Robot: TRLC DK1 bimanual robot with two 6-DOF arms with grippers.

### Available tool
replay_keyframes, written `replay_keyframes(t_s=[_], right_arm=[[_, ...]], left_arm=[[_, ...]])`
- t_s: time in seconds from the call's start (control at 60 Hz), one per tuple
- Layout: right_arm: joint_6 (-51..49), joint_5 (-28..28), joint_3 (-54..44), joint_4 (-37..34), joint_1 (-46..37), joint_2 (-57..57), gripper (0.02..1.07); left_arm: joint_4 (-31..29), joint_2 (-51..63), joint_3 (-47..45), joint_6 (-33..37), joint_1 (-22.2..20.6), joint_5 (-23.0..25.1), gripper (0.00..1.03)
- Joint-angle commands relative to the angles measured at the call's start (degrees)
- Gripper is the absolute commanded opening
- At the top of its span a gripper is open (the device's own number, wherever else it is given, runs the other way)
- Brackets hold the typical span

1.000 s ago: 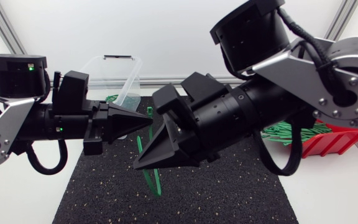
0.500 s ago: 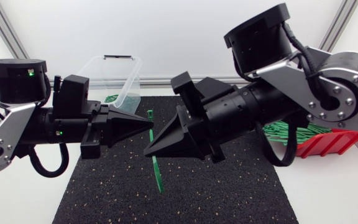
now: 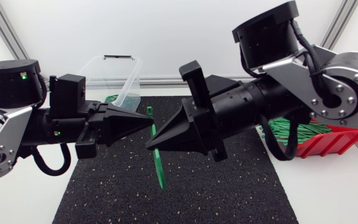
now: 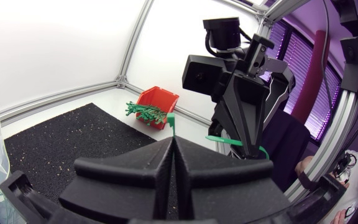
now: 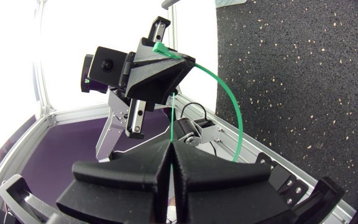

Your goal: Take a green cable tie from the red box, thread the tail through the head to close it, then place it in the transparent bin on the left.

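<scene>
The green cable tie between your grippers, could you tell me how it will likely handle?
Probably springy, not floppy: the green cable tie bows in a smooth arc between the left gripper and right gripper. Likely light: its thin free tail runs nearly straight.

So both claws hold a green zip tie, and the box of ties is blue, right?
No, the box is red, not blue; the head view shows it. The left gripper and right gripper both hold the green zip tie.
</scene>
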Motion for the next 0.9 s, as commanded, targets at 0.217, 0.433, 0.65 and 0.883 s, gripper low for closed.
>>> replay_keyframes(t_s=[0.217,0.433,0.65,0.883], right_arm=[[4.5,-0.9,-2.2,3.4,-0.1,-1.7,0.07],[5.2,-0.9,-2.9,4.9,-0.2,-2.0,0.07],[5.3,-1.2,-4.1,6.2,-0.1,-2.5,0.07],[5.2,-1.2,-4.1,6.6,0.7,-3.1,0.07]], left_arm=[[3.1,-0.6,-2.3,-3.8,0.4,2.2,0.03],[4.2,-1.5,-3.8,-3.8,-0.9,2.2,0.03],[5.5,-3.1,-4.8,-3.3,-2.5,2.1,0.03],[6.6,-4.2,-5.9,-3.1,-3.8,1.1,0.03]])
